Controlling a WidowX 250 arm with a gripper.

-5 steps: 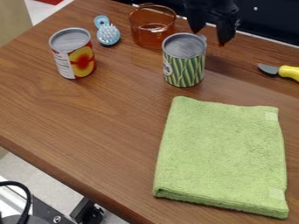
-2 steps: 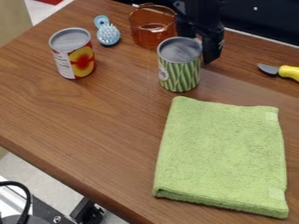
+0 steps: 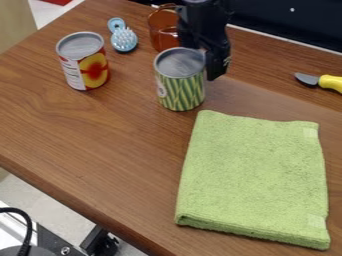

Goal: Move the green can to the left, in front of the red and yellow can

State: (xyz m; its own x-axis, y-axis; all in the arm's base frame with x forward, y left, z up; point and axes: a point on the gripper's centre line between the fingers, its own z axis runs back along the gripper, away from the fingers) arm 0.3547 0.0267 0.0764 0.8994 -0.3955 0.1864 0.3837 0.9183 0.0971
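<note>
Fingers (image 3: 216, 62) spread apart, right up by the back-right side of the green-patterned metal can (image 3: 180, 90), upright on the smooth wooden table (image 3: 100, 145)! Room opens leftward towards the red-and-yellow can (image 3: 87, 65); the fuzzy folded towel's (image 3: 254, 175) corner sits near the green can's base.

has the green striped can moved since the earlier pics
Yes. The green striped can has shifted toward the left of the view, and is now nearer the peach can, which has stayed put.
</note>
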